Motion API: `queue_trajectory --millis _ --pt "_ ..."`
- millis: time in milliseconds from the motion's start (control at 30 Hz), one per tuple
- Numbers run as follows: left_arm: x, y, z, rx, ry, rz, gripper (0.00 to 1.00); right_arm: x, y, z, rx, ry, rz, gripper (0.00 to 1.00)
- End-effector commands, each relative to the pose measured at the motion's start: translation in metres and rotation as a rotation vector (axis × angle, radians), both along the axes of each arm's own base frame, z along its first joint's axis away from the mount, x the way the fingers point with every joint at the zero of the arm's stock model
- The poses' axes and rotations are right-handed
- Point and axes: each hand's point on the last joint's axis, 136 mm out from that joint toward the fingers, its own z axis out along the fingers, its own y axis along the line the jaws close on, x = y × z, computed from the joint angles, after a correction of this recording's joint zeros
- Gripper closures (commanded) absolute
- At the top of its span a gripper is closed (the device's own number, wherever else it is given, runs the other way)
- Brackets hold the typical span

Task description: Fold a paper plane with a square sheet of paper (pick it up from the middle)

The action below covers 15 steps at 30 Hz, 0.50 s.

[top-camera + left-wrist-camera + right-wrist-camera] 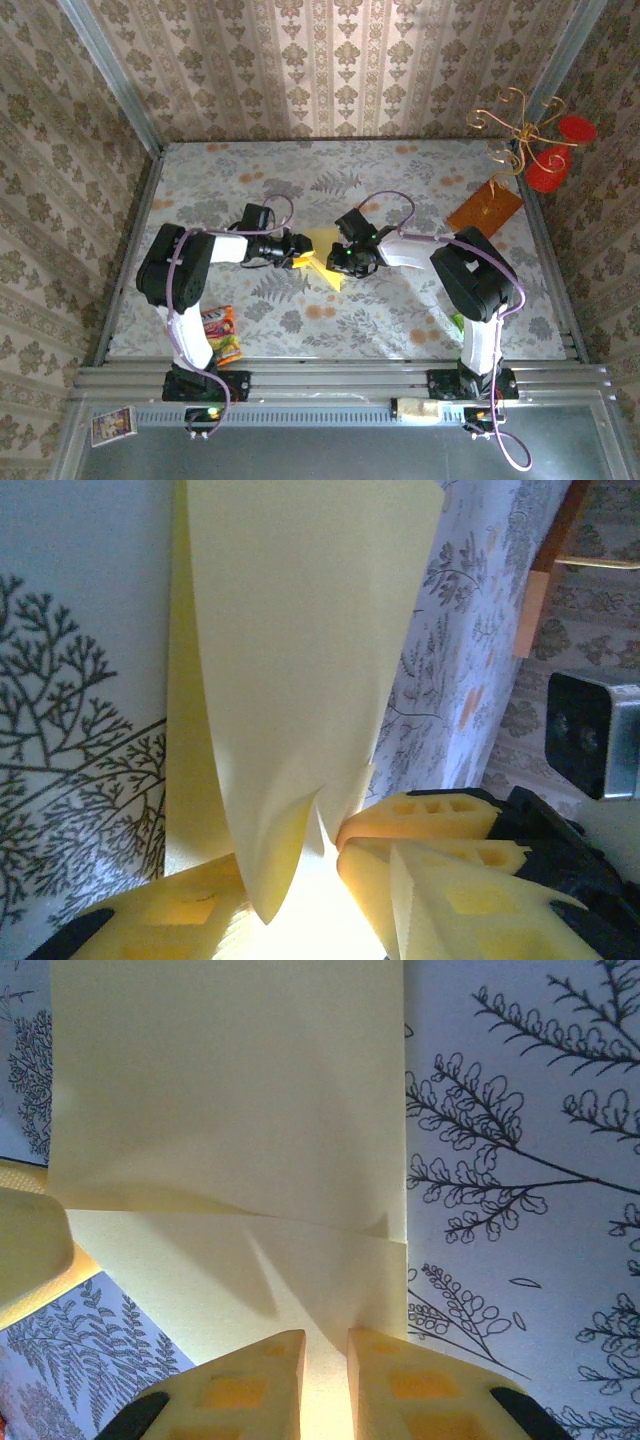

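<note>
Top external view: two robot arms meet at the middle of a floral table (420, 190). The left gripper (303, 257) and right gripper (333, 262) are each at the pale-yellow square sheet of paper (322, 242), which sits between them, partly folded. Right wrist view: one folded flap overlaps the layer beneath. A good crease probably means lining up the edges first, then pressing firmly and evenly without tugging the thin paper.
</note>
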Motion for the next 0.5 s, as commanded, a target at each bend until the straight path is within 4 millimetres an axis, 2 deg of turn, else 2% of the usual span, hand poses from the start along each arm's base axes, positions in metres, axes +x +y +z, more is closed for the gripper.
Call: queue_trajectory --millis 0,300,467 --pt "0.004 -0.004 0.007 -0.054 -0.043 -0.053 0.63 -0.007 -0.008 -0.015 -0.029 0.041 -0.001 0.8" --pt "0.002 0.003 -0.003 0.007 -0.038 -0.068 0.71 -0.009 -0.01 -0.018 -0.038 0.043 0.002 0.8" --pt "0.003 0.005 -0.003 0.03 -0.05 -0.073 0.86 -0.008 -0.009 -0.015 -0.037 0.027 0.019 0.79"
